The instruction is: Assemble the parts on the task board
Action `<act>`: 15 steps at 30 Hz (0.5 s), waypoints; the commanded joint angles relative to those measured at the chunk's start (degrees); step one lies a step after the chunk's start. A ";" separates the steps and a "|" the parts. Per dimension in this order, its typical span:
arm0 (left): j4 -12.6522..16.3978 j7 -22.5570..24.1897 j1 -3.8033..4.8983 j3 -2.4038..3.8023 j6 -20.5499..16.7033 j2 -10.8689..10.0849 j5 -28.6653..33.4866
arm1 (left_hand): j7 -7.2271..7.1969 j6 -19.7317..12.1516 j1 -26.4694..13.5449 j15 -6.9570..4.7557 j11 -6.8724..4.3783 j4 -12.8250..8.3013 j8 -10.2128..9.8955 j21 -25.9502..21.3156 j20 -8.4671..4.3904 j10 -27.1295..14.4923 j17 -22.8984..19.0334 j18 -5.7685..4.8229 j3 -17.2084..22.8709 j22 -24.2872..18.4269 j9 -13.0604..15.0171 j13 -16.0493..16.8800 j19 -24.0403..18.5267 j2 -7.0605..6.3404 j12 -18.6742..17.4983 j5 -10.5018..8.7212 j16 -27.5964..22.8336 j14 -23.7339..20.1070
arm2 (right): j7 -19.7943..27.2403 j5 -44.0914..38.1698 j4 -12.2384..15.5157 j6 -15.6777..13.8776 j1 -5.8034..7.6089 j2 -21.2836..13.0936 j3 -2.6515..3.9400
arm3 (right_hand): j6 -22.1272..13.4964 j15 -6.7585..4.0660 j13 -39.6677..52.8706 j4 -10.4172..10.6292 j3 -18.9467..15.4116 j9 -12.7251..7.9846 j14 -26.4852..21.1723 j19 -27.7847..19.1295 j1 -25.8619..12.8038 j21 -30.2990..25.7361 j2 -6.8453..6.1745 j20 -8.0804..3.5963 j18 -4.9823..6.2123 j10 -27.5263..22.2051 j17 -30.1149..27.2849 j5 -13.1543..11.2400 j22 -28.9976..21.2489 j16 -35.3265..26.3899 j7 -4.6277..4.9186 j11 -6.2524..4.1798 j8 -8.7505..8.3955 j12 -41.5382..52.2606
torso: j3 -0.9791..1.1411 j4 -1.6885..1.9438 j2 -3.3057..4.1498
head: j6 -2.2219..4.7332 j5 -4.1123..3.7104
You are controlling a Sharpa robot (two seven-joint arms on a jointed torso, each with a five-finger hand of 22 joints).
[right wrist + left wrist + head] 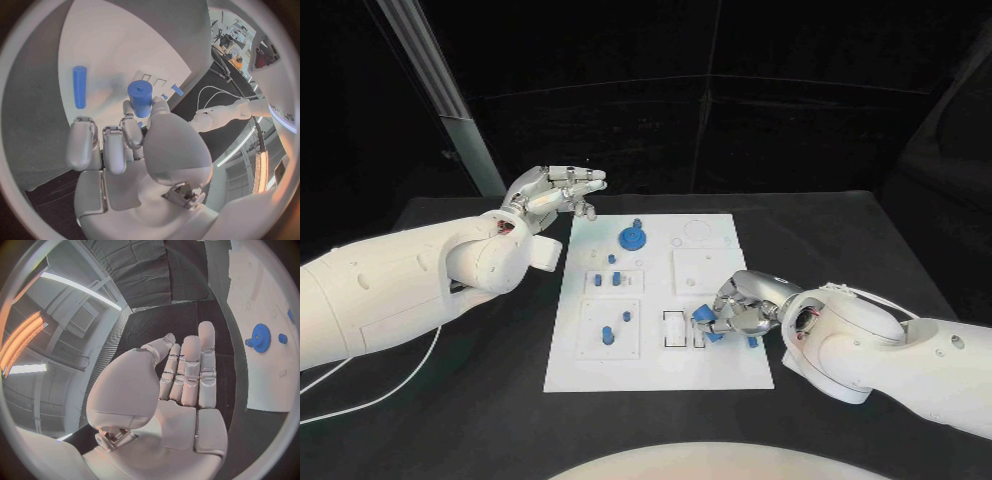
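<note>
A short blue cylinder part (140, 98) sat pinched in the fingertips of the right robot hand (740, 305), low over the near right of the white task board (718, 365). Another blue peg (79, 86) lay on the board nearby. A blue gear (633, 237) stood at the far end. The left robot hand (557, 193) hovered part open and empty beside the board's far left corner, over the black bench (444, 420).

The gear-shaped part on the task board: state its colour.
Blue; the gear shows best in the left wrist view.
</note>
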 commanded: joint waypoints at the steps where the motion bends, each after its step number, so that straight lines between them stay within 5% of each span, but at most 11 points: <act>1: 0.10 0.22 0.10 0.04 0.68 0.04 0.12 | -0.12 -0.30 0.64 -0.03 0.03 -0.24 0.33 -0.29 0.34 -0.29 -0.05 0.35 -0.27 -0.05 0.05 -0.06 -0.12 -0.07 0.36 0.25 -0.17 -0.35 | 1.55 3.24 -0.02 -2.27 0.08 0.60 0.02 | 0.88 -0.33 0.14 0.31 -0.02 0.21 3.65 0.33 -0.62 0.28 0.27 -0.10 -0.28 0.36 2.55 0.02 0.10 0.24 -0.27 0.13 0.09 0.28 | 0.00 -0.02 0.05 | -0.08 0.24; 15: 0.09 0.19 0.10 0.04 0.72 0.26 0.12 | -0.12 -0.30 0.64 -0.03 0.03 -0.24 0.33 -0.29 0.34 -0.29 -0.05 0.35 -0.27 -0.05 0.05 -0.06 -0.12 -0.07 0.36 0.25 -0.17 -0.35 | -0.36 4.68 -2.14 2.83 0.09 5.24 0.02 | 2.84 -0.91 0.36 0.41 -1.04 1.30 3.64 0.35 -3.42 0.32 1.96 -0.59 -0.28 0.78 2.56 -1.62 0.20 0.21 -1.14 -0.59 0.88 0.01 | -0.06 0.04 0.06 | -0.26 0.40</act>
